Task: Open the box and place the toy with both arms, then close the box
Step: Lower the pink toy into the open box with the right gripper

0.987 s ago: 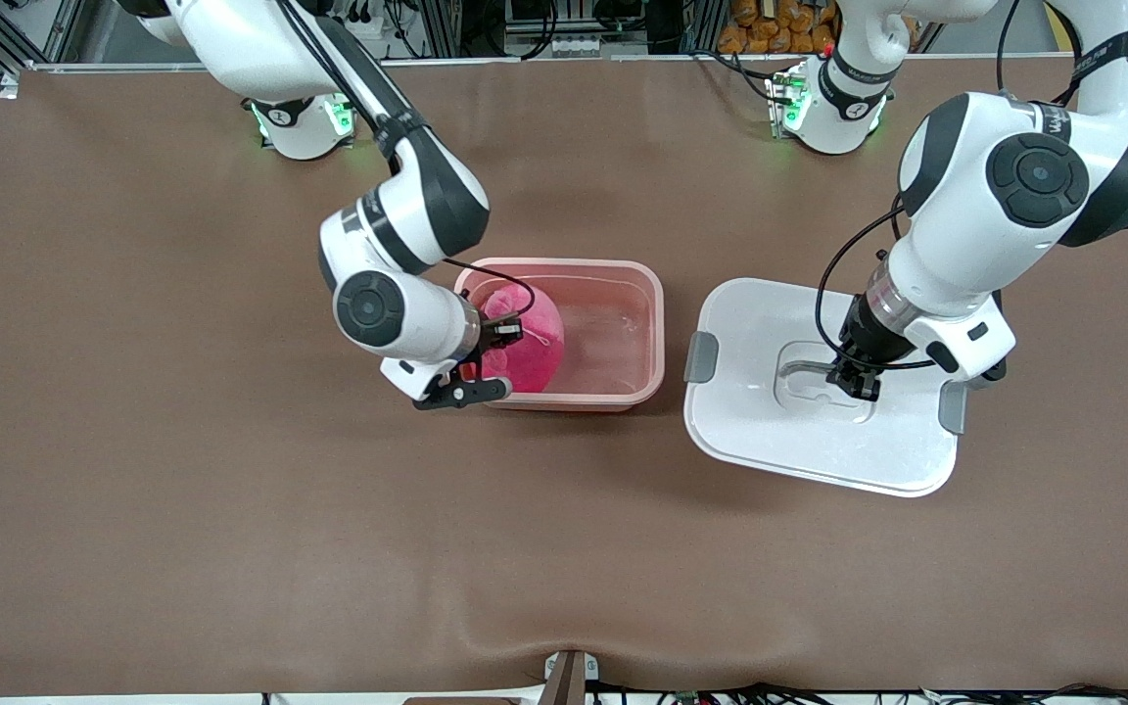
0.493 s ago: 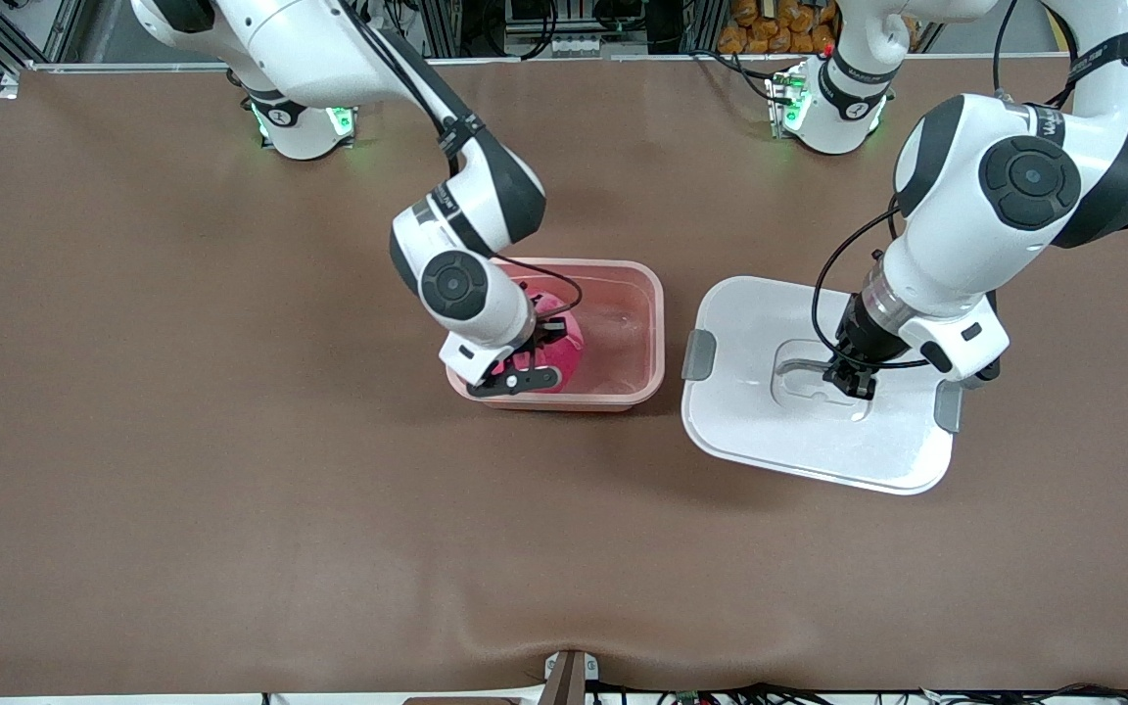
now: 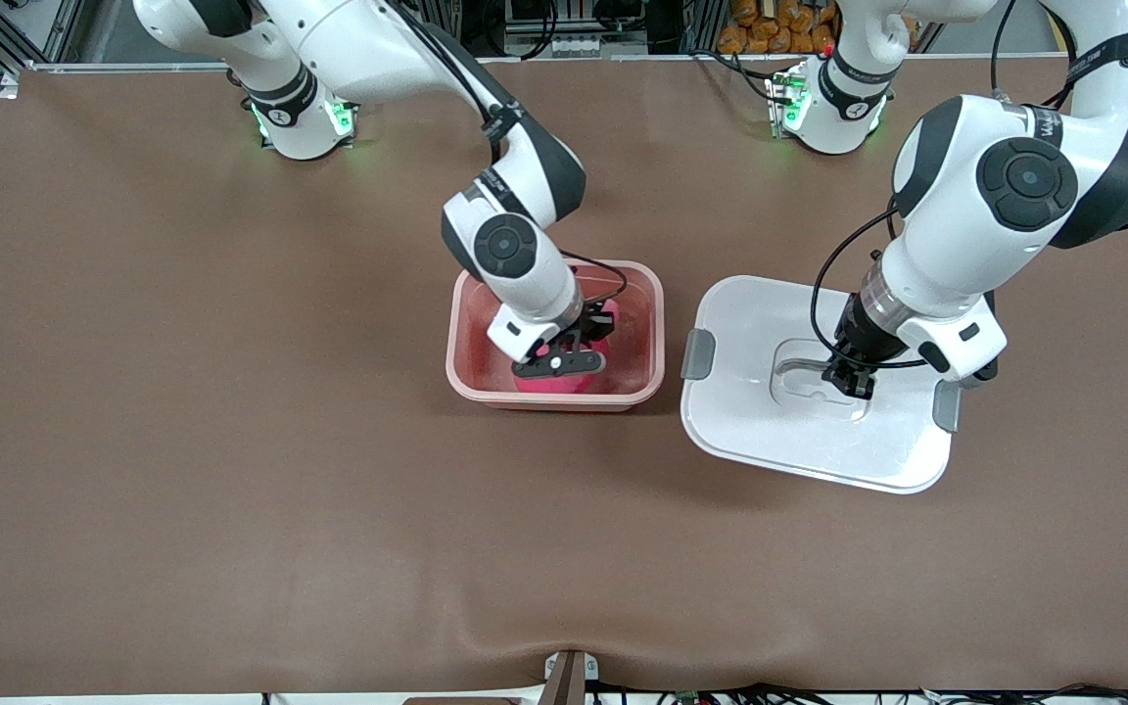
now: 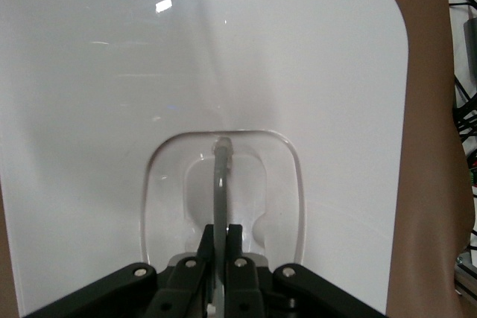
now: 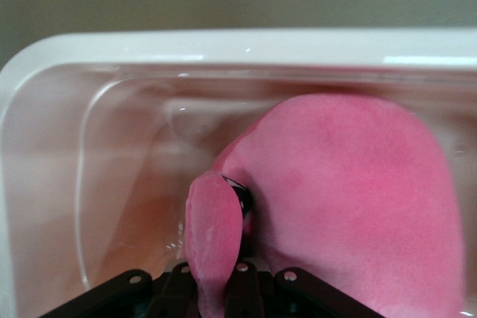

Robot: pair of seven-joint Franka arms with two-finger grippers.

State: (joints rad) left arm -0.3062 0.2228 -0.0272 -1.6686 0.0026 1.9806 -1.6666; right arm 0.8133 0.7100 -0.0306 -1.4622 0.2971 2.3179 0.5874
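You'll see the right hand (image 3: 579, 354) has carried the toy (image 3: 564, 380) from the box's (image 3: 556, 397) end toward the right arm into its middle and lower. It pinches a floppy flap (image 5: 214, 240), the plush hanging inside the tub, elbow bent steeply down. Nearer the left arm's end, the left hand (image 3: 848, 380) stays clamped on the lid's (image 3: 799, 446) recessed handle (image 4: 220, 184), lid held above the bench (image 3: 231, 470).

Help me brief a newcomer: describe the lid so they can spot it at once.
On the brown table, find the pink box holding the toy. Beside it, toward the left arm's end, hangs the lid in the air. It is flat, white, with grey side clips, and the left pincer is shut on its handle.
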